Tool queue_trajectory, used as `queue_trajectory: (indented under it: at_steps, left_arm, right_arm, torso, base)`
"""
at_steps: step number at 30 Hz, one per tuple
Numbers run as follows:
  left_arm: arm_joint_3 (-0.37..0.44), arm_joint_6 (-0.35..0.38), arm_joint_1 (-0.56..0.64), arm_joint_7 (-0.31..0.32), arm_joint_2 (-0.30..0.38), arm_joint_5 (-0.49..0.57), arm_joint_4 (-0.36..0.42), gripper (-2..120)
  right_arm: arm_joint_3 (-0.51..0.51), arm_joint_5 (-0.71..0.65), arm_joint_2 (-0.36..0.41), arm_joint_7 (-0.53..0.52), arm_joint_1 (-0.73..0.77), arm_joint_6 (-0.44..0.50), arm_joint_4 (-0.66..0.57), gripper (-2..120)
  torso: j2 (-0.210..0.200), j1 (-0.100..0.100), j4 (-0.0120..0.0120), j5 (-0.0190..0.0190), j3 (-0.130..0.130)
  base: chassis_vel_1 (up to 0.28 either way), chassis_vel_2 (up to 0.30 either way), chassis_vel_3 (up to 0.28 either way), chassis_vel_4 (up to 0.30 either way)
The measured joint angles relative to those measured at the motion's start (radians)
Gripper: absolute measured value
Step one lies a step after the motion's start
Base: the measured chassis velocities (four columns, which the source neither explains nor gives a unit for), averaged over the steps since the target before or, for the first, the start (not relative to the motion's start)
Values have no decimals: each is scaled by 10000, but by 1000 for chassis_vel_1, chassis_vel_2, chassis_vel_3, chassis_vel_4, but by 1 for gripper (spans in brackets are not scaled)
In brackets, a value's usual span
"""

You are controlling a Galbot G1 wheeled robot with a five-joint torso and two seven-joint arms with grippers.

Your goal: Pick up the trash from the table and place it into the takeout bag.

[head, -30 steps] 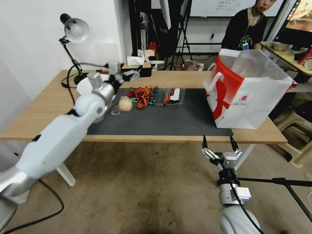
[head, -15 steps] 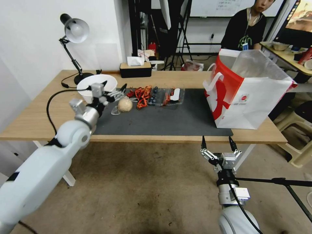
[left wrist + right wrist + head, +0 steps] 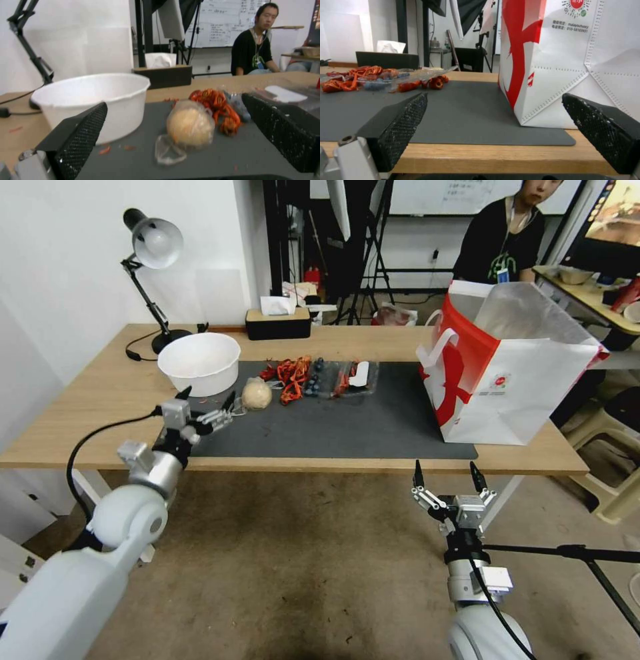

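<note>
While the left gripper (image 3: 206, 405) hangs with jaws spread, left of frame centre over the dark grey mat's (image 3: 347, 423) near corner, the tan ball in crinkly clear wrap (image 3: 256, 395) lies just beyond its fingertips. Closing on the loose film alone could let the ball slip or roll toward the large white plastic bowl (image 3: 199, 363). Lower right, the right gripper (image 3: 445, 477) waits open in front of the light-wood table (image 3: 87, 400), near the red-and-white paper takeout bag (image 3: 513, 373).

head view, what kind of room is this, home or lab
Probably a lab or studio workspace, not a home: a whiteboard on the back wall, tripods and light stands behind the table, and a desk lamp by the staged mat.
</note>
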State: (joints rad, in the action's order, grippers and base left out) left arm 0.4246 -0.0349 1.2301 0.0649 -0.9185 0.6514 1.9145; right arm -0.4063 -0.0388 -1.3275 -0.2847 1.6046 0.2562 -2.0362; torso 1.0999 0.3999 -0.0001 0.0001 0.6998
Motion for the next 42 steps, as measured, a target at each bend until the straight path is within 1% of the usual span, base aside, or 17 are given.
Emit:
queue_trajectory:
  at_steps: [1,2,3,5,9,15,25,28,32,34,35,37,38,41,42]
  left_arm:
    - [110,-133,236,-51,-118,-175,-6,100]
    - [355,-468,767,-181,-437,-530,-53,100]
    - [355,-468,767,-181,-437,-530,-53,100]
    - [569,-714,1231,-250,-780,-746,-51,100]
    - [808,-902,1559,-362,-1111,-1039,-43,100]
    - [864,-1178,1915,-405,-1558,-1462,-62,100]
    - [830,-1223,1853,-426,-1546,-1586,-111,100]
    - [674,-1147,1661,-427,-1478,-1601,-111,100]
    - [371,-907,1271,-405,-1360,-1590,-110,100]
    - [84,-673,892,-346,-1238,-1485,-115,100]
    - [84,-673,892,-346,-1238,-1485,-115,100]
    - [-224,-425,547,-266,-1113,-1286,-163,100]
    - [-224,-425,547,-266,-1113,-1286,-163,100]
    - [-636,-64,-19,-193,-869,-873,-329,100]
    - [-636,-64,-19,-193,-869,-873,-329,100]
  right_arm:
    - [0,1,0,0,0,8,2,100]
    - [-7,2,11,-1,10,35,29,100]
    - [-7,2,11,-1,10,35,29,100]
    - [-17,1,15,-3,9,51,49,100]
    - [-14,-2,23,-3,-2,56,58,100]
    - [2,-3,22,-3,4,69,72,100]
    - [33,12,22,-4,21,89,76,100]
    - [63,45,4,-2,31,100,82,100]
    - [64,60,12,-1,42,105,83,100]
    - [63,66,20,2,45,105,82,100]
    - [63,66,20,2,45,105,82,100]
    - [71,74,14,4,35,105,83,100]
    - [71,74,14,4,35,105,83,100]
    - [108,95,1,10,-1,102,94,100]
    - [108,95,1,10,-1,102,94,100]
  torso:
    - [-1,0,2,-1,0]
    - [0,0,1,-1,1]
    - [0,0,1,-1,1]
    - [0,0,2,-1,0]
    - [0,0,0,0,2]
    - [0,0,0,-1,1]
    - [0,1,0,0,1]
    - [0,2,1,-1,2]
    - [0,2,0,-1,2]
    - [0,2,0,-1,2]
    - [0,2,0,-1,2]
    - [0,2,0,-3,2]
    - [0,2,0,-3,2]
    - [0,2,0,-3,2]
    - [0,2,0,-3,2]
  base:
    - [0,0,0,0]
    - [0,0,0,0]
    - [0,0,0,0]
    - [0,0,0,0]
    - [0,0,0,0]
    - [0,0,0,0]
    - [0,0,0,0]
    - [0,0,0,0]
    - [0,0,0,0]
    - [0,0,0,0]
    - [0,0,0,0]
    - [0,0,0,0]
    - [0,0,0,0]
    - [0,0,0,0]
    - [0,0,0,0]
